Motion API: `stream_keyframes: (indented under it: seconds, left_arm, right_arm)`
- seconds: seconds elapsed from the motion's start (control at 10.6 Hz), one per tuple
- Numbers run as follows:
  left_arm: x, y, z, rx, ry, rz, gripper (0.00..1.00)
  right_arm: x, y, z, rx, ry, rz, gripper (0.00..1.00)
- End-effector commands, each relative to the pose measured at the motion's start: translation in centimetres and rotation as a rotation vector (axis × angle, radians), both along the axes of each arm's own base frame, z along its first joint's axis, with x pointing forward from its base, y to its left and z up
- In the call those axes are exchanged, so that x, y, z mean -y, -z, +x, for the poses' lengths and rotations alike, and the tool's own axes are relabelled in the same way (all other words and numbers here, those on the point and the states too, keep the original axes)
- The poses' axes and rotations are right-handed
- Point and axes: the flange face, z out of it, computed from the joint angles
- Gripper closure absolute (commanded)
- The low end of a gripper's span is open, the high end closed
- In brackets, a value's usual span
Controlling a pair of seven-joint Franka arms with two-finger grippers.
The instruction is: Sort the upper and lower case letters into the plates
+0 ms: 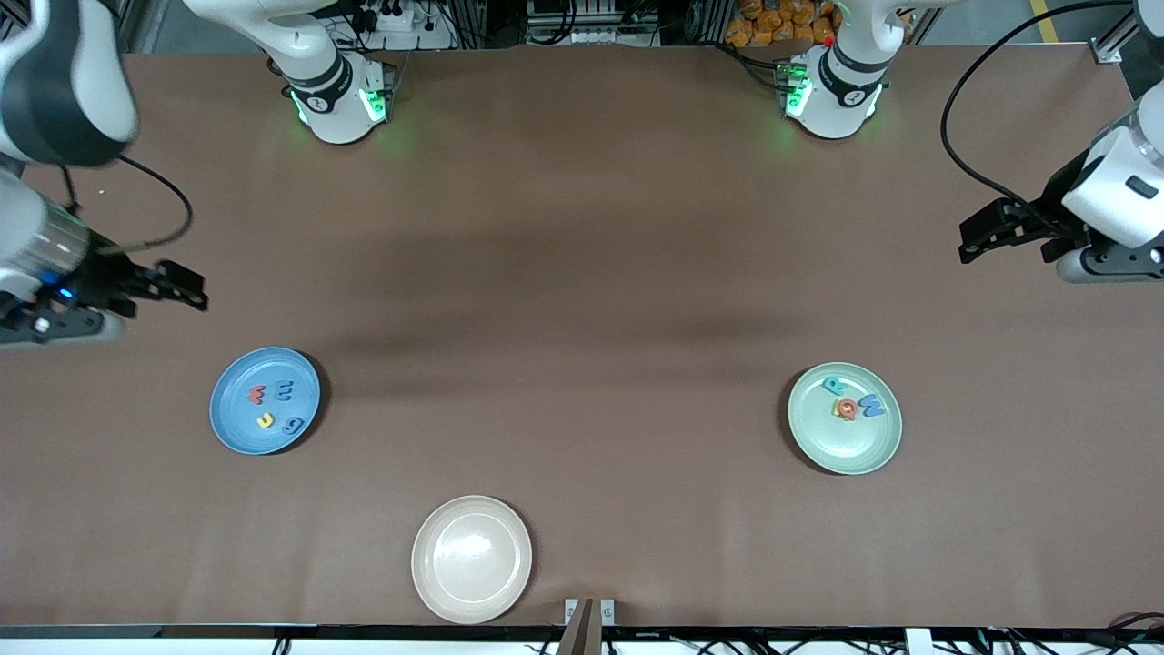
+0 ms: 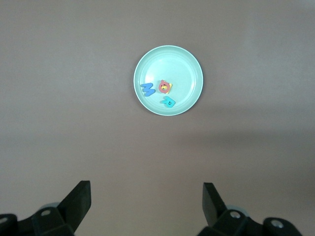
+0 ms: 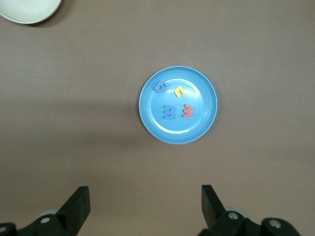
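The blue plate (image 1: 238, 428) (image 3: 202, 93) lies toward the right arm's end of the table. It holds several letters, among them a red one (image 1: 255, 395) (image 3: 188, 111), a yellow one (image 1: 265, 420) (image 3: 180, 91) and a blue one (image 1: 284, 392). The pale green plate (image 1: 841, 450) (image 2: 182, 64) lies toward the left arm's end and holds a teal letter (image 1: 833, 385) (image 2: 168, 102), a red one (image 1: 847, 409) (image 2: 165, 87) and a blue one (image 1: 871, 406) (image 2: 147, 89). My right gripper (image 1: 189, 285) (image 3: 145, 191) hangs open and empty over bare table at its end. My left gripper (image 1: 969, 240) (image 2: 146, 189) hangs open and empty at its own end.
A beige plate (image 1: 471, 559) (image 3: 27, 10) with nothing in it sits near the table edge closest to the front camera, between the two coloured plates. The brown tabletop (image 1: 582, 273) spreads between the plates and the arm bases.
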Motion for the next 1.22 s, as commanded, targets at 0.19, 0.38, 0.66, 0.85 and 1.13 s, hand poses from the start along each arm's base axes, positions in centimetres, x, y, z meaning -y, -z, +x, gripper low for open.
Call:
stream_keyframes:
  seconds: [0.19, 0.38, 0.66, 0.85, 1.13]
  left_arm:
    - [-1.3, -1.5, -1.8, -0.003, 0.075, -0.022, 0.00]
    - [-2.2, -1.6, -1.7, -0.001, 0.113, -0.023, 0.00]
    - [-1.7, -2.2, -1.7, 0.010, 0.086, -0.025, 0.00]
    - [-0.5, -2.2, -1.8, 0.008, 0.013, -0.026, 0.00]
    - [-0.6, -2.1, -1.6, 0.008, -0.002, -0.024, 0.00]
  right_arm:
    - [0.3, -5.8, -2.3, 0.029, -0.007, 0.018, 0.00]
    - [0.0, -6.8, -2.9, 0.044, -0.018, 0.016, 0.00]
    - [-0.1, -7.1, -3.0, 0.051, -0.027, -0.022, 0.00]
    - [0.0, -7.1, -3.0, 0.048, -0.024, -0.022, 0.00]
    - [0.6, -7.1, -3.2, 0.046, -0.016, -0.022, 0.00]
